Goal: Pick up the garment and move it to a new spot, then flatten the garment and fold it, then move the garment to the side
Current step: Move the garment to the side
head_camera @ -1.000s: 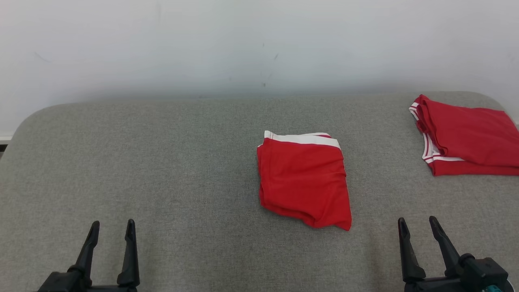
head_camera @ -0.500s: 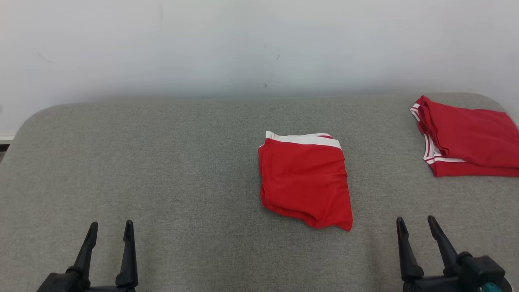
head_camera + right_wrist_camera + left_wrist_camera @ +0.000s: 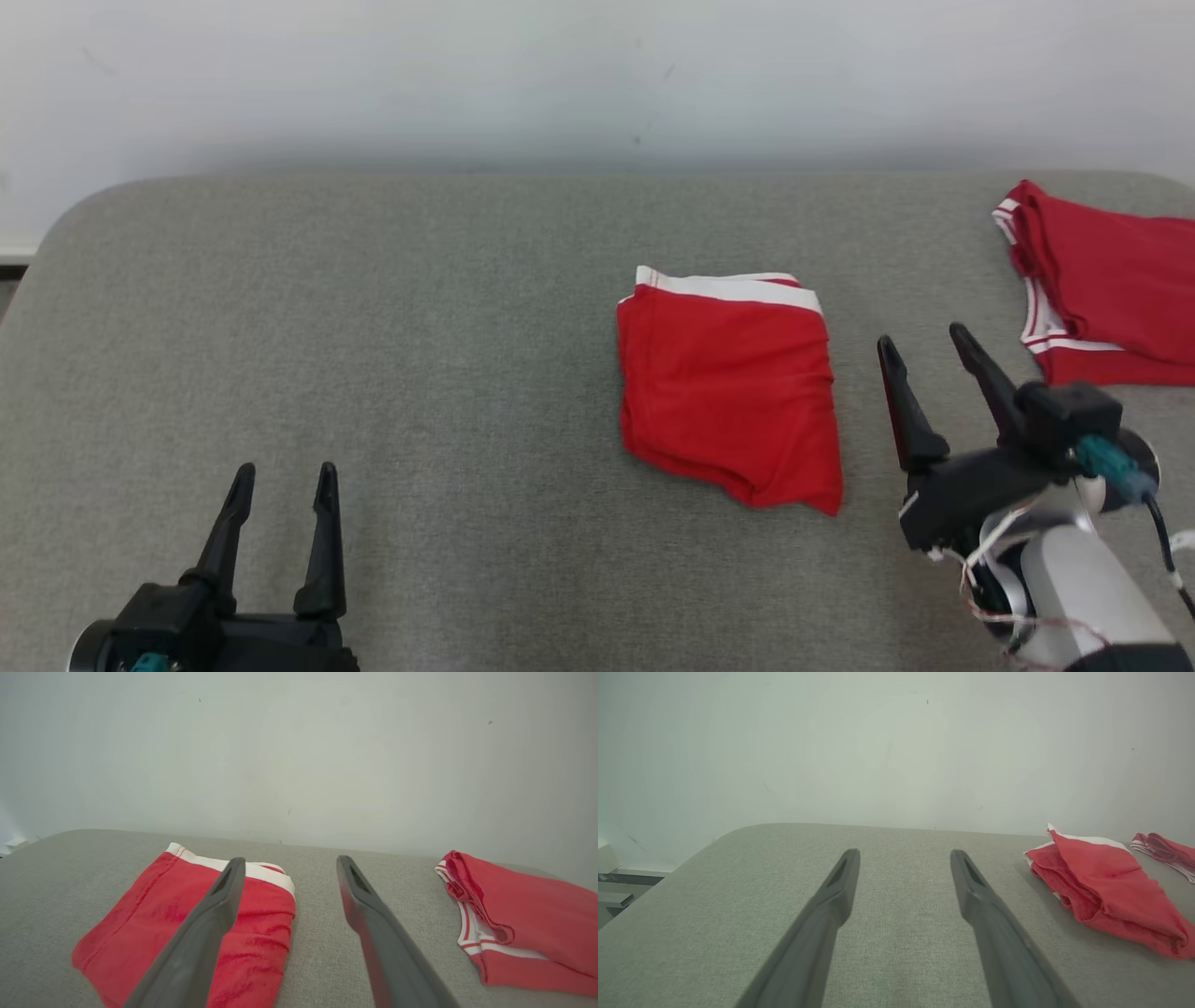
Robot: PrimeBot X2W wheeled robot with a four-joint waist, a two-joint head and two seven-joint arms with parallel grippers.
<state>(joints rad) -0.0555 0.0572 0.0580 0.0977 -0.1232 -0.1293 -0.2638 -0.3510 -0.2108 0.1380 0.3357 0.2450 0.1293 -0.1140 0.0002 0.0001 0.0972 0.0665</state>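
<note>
A folded red garment with a white waistband lies flat near the middle of the grey padded table. My right gripper hovers just to its right, open and holding nothing. In the right wrist view this gripper points past the garment's right edge, with the left finger over the cloth. My left gripper stands open and empty at the lower left, far from the garment. The left wrist view has that gripper over bare table, with the garment off to its right.
A second folded red garment with red-and-white trim lies at the table's far right edge, also in the right wrist view. A pale wall stands right behind the table. The table's left half is bare grey fabric.
My right arm has reached forward, bringing its open gripper up beside the garment's right edge. The head camera has shifted, so the whole view moved. The left gripper has barely moved.
</note>
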